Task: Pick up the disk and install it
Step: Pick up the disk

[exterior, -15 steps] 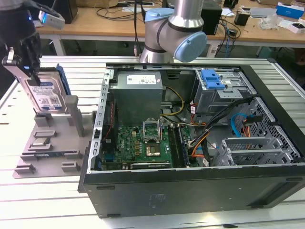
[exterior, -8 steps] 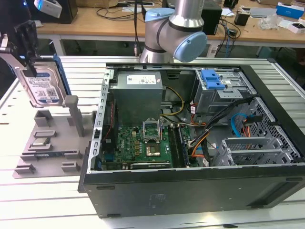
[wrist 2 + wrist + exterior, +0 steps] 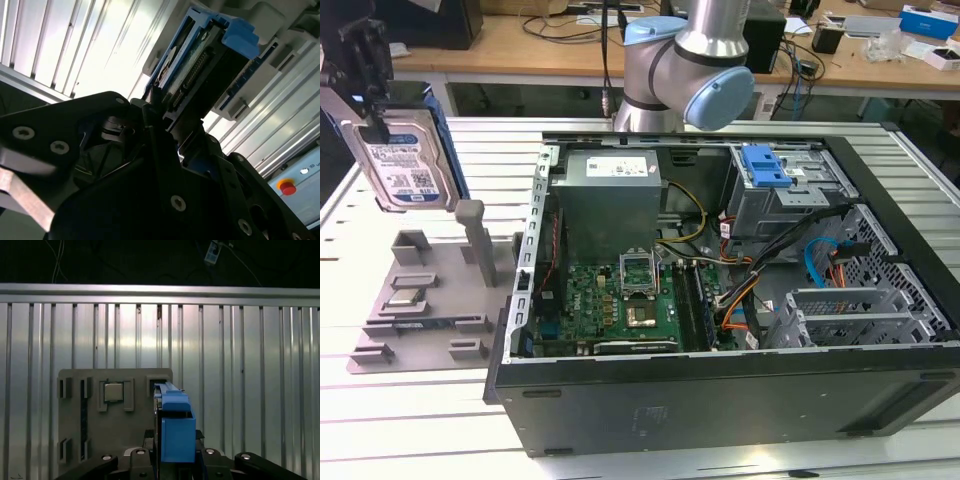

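Silver metal, flat and rectangular, with a white-and-blue label and blue plastic side rails, the disk [image 3: 402,165] could swing and clip the rim of the lidless black computer case [image 3: 720,385], I reckon, since only its upper edge is pinched. The black pincer [image 3: 370,100] is clamped tight on that edge. The disk hangs upright straight beneath it, clear above the grey slotted holder plate [image 3: 420,310].

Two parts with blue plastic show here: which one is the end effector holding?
The disk, a silver drive with blue rails, gripped by the end effector above the grey fixture. The other, a bare blue clip, sits inside the case.
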Robot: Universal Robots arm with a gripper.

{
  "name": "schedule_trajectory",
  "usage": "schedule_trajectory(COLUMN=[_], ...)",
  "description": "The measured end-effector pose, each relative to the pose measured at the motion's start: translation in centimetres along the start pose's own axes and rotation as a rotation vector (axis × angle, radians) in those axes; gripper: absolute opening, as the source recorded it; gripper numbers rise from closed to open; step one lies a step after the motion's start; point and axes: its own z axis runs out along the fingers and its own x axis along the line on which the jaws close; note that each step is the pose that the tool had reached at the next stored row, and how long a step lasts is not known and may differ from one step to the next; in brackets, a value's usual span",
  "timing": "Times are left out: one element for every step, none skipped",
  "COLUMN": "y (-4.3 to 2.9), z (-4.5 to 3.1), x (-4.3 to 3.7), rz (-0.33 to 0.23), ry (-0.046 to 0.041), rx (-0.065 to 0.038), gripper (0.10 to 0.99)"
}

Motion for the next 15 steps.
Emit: schedule_trajectory(y=[0.01, 0.02, 0.03, 0.04, 0.04, 0.06, 0.07, 0.07, 0.08, 0.09, 0.10, 0.11, 0.11, 0.12, 0.14], z=[-0.27, -0.43, -0.60, -0.76, -0.94, -1.20, -1.39, -1.64, -1.81, -1.99, -2.20, -2.38, -2.53, -2.71, -3.22], x=[-0.02, -0.03, -0.04, -0.05, -0.06, -0.08, -0.10, -0.12, -0.13, -0.14, -0.16, -0.17, -0.18, -0.20, -0.24], rz=[0.000, 0.000, 0.000, 0.000, 0.000, 0.000, 0.000, 0.000, 0.000, 0.000, 0.000, 0.000, 0.000, 0.000, 0.000], ry=[0.0000, 0.0000, 0.0000, 0.0000, 0.0000, 0.0000, 0.0000, 0.0000, -0.0001, 0.0000, 0.0000, 0.0000, 0.0000, 0.0000, 0.0000], rx=[0.000, 0.000, 0.000, 0.000, 0.000, 0.000, -0.001, -0.001, -0.001, -0.001, -0.001, -0.001, -0.001, -0.002, -0.002], gripper=[0.365, 0.365, 0.365, 0.365, 0.365, 0.365, 0.365, 0.365, 0.365, 0.365, 0.365, 0.365, 0.365, 0.365, 0.365])
